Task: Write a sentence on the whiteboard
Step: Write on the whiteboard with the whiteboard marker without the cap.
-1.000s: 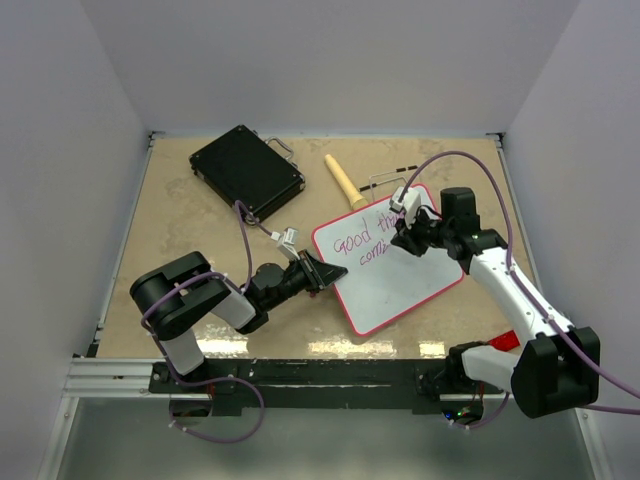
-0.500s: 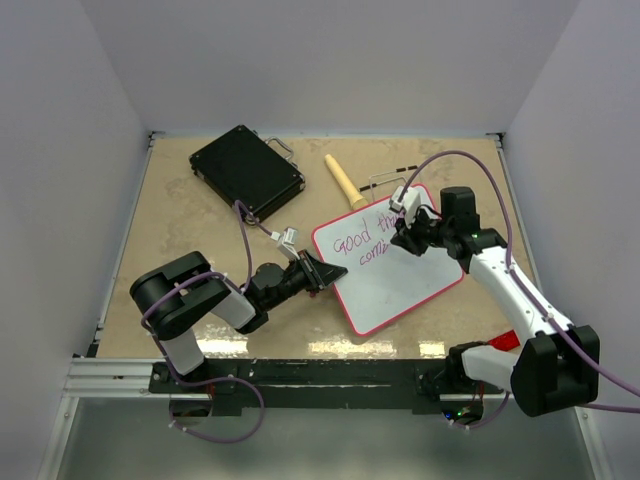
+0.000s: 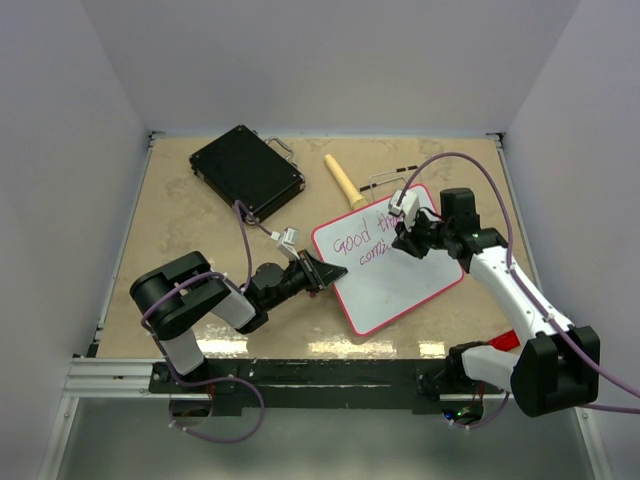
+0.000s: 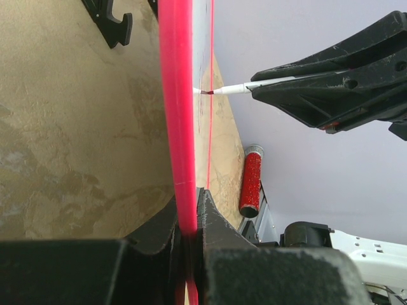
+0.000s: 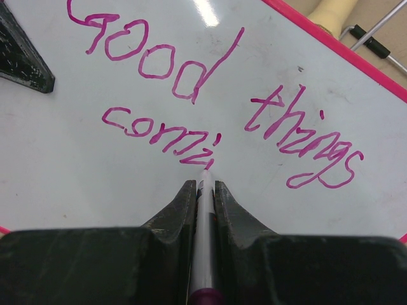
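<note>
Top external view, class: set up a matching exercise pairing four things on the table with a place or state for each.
1 whiteboard
2 black case
3 marker
4 wooden handle

A far left of the table
B held in the right end effector
C rim pinched by the left end effector
D just beyond the whiteboard's far edge

Pairs: 1-C, 2-A, 3-B, 4-D

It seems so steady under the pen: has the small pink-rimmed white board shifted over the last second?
No. The pink-rimmed white board lies exactly as before, its far corner just as close to the pale wooden handle.
</note>
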`<state>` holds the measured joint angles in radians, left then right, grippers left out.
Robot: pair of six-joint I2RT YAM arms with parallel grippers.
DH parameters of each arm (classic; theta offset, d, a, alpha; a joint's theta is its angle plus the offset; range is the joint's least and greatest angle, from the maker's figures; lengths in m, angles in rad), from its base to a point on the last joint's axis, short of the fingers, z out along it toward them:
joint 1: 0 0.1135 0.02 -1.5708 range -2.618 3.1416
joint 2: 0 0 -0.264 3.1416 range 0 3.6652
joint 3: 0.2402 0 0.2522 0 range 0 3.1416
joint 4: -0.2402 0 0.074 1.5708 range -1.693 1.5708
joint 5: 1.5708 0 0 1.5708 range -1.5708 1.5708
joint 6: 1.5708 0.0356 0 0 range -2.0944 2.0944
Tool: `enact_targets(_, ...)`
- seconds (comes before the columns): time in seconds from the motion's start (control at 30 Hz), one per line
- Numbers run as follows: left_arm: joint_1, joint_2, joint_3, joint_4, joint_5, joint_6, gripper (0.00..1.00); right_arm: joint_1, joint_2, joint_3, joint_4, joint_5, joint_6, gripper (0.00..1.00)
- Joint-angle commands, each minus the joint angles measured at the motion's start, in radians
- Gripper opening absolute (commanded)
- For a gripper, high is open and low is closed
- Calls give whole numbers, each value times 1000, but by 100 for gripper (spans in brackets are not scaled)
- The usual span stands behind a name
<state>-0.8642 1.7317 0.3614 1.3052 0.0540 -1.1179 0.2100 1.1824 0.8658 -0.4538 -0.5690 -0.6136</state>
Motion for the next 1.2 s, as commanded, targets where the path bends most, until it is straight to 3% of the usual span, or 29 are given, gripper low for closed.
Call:
enact_targets(0.0,-1,3,-12,328,38,92,0,2,13,44,0,-12,9,0)
enact_targets(0.4,1,0,-18,332,37,93,0,0,49,76,102,55,83,0)
enact_targets(0.93,7,-3,-29,339,41,92,0,-8,10,39,-57,-3,-28,0)
enact_targets(1.17,7,0,-24,336,46,90,0,-8,-10,39,-46,-2,-12,0)
